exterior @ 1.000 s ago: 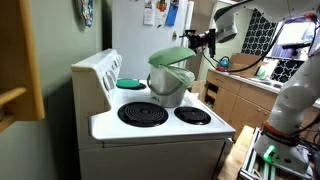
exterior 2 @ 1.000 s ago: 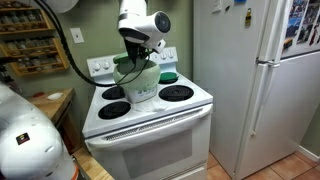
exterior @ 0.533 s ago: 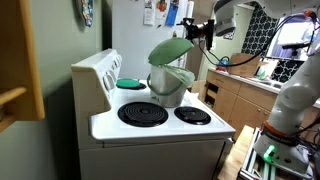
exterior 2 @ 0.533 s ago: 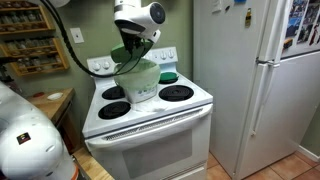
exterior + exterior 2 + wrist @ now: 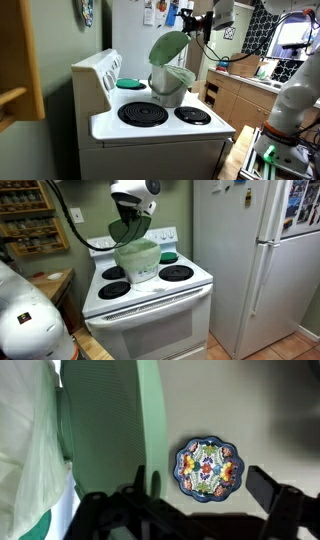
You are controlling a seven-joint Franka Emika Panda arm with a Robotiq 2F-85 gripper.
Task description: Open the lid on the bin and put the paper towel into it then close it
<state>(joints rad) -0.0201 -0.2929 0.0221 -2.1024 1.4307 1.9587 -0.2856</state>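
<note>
The grey-white bin (image 5: 170, 86) (image 5: 137, 259) stands between the burners of the stove. Its pale green lid (image 5: 168, 45) (image 5: 124, 230) is swung up on its hinge and stands steeply tilted above the open top. My gripper (image 5: 190, 21) (image 5: 135, 207) is at the lid's raised edge. In the wrist view the lid (image 5: 108, 420) fills the left. My gripper (image 5: 203, 485) has its fingers spread wide, and the left finger lies against the lid's edge tab. The bin's pale bag liner (image 5: 25, 430) shows at far left. The paper towel is out of view.
A flat teal dish (image 5: 130, 83) (image 5: 168, 256) lies on the stove beside the bin. The stove top (image 5: 165, 128) has coil burners in front. A painted plate (image 5: 206, 468) hangs on the wall. A fridge (image 5: 255, 260) stands beside the stove, and counters (image 5: 240, 95) lie beyond it.
The lid has swung up from slightly raised to steeply tilted. My gripper has risen with the lid's edge.
</note>
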